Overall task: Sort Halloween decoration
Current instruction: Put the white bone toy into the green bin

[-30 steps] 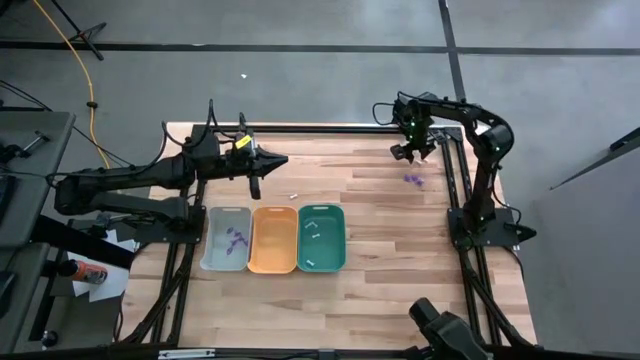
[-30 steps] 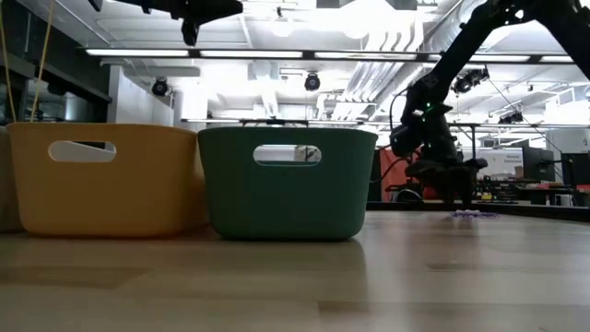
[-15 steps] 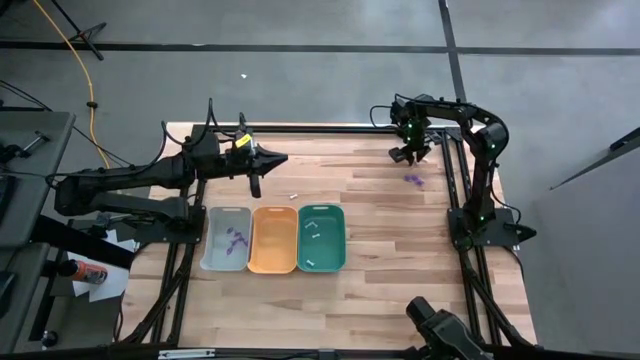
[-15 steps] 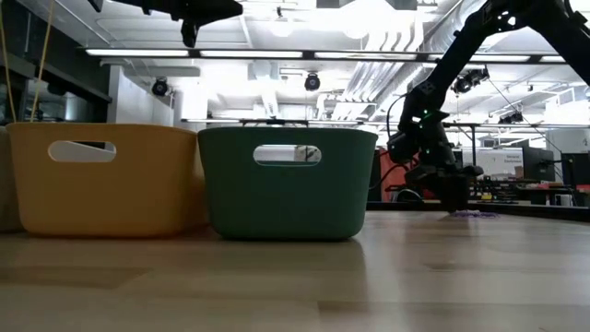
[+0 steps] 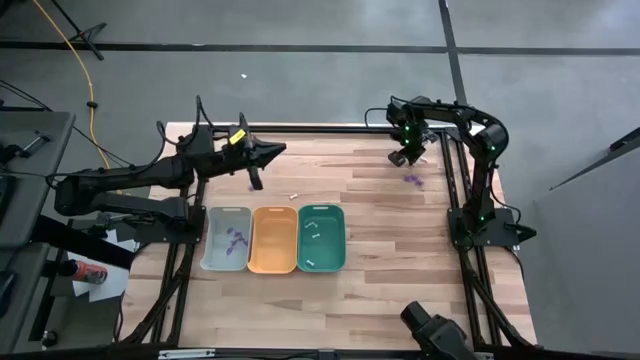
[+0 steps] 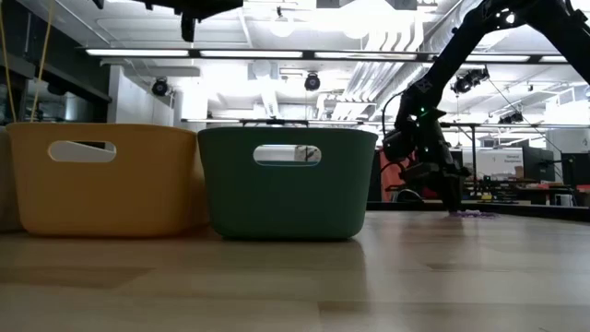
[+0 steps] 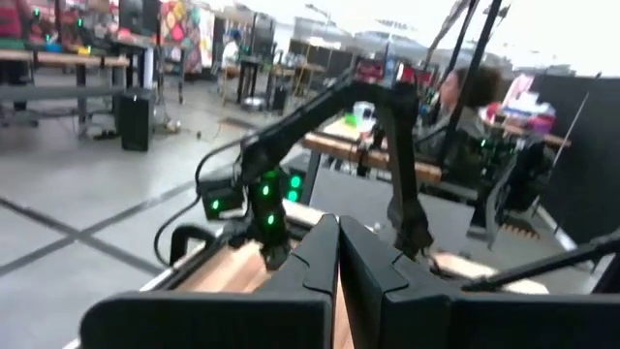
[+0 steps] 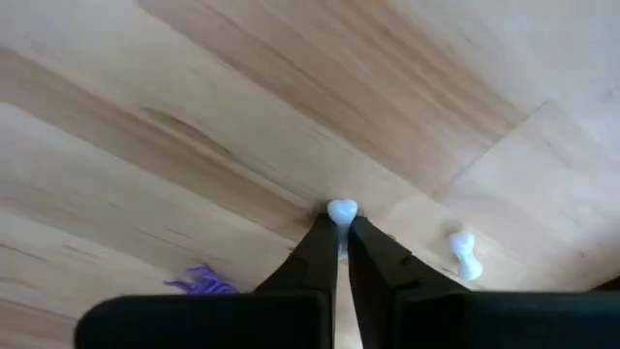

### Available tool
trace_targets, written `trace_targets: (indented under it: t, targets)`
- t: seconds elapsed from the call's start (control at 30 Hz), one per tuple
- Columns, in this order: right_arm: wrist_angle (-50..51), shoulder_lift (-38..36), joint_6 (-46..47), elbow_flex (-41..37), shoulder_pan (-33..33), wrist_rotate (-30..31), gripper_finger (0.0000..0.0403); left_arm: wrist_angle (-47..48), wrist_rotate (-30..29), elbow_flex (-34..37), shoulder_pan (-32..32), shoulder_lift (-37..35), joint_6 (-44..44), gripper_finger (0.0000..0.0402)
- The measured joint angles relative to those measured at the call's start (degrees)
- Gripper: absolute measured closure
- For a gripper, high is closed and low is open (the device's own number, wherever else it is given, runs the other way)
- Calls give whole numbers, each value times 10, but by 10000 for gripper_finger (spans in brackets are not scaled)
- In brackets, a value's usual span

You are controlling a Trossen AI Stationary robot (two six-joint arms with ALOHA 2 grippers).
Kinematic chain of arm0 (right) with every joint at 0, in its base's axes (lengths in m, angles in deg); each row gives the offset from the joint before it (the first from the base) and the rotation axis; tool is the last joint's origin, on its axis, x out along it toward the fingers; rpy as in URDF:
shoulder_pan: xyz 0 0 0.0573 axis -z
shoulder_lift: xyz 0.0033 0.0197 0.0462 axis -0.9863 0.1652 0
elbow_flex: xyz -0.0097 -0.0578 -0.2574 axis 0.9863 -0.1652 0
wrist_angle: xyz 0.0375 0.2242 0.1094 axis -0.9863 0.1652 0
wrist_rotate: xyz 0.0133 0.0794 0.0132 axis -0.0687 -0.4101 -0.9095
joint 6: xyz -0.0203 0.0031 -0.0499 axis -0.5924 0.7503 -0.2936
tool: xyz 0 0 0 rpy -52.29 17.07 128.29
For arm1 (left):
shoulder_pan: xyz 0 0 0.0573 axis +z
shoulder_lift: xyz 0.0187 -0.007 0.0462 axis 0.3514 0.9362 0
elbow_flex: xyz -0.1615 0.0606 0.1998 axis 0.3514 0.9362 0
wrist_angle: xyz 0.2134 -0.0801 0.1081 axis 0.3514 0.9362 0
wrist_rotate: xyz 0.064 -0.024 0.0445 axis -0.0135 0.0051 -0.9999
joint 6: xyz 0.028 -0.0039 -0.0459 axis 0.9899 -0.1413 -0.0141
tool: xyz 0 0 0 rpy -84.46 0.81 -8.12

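The right tool, at the upper right of the high view, has gone from spread wide to pinched on a white bone. In its wrist view the two fingers meet at their tips, with the bone's rounded end poking out beyond them; the rest of the bone is hidden between the fingers, so its long axis seems to run along them, though I cannot tell for sure. The tool has hardly moved in the high view and still sits close to the purple piece on the table.

A second white bone lies just beside the tool tips in the right wrist view, its long axis slanting from upper left to lower right of that picture. A purple piece lies near the fingers on the other side.

The left tool, pressed together and holding nothing, hangs at the upper left of the high view; its arm has swung a little upward in the frame. Below and to its right a loose white stick lies nearly level, tilted slightly.

At centre stand the grey tray holding purple pieces, the orange tray, and the teal tray holding white sticks.
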Motion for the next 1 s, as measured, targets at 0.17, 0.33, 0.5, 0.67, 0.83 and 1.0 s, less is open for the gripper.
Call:
trace_targets:
  t: [0.17,0.33,0.5,0.67,0.83,1.0]
  targets:
    - [-18,-54,-18,0,-21,-15,399,-23,0,0,0,0,15,401]
    - [-75,-137,-16,0,-65,-95,401,-24,-1,0,0,-11,35,401]
    - [-209,-219,22,-14,-153,-194,401,-20,-1,0,0,-22,35,401]
    - [-404,-273,92,-53,-281,-221,402,-13,6,0,0,-35,22,401]
    - [-599,-284,150,-66,-410,-215,402,-13,29,0,0,-45,15,401]
    - [-750,-285,132,-66,-507,-100,402,-10,94,0,0,-45,25,401]
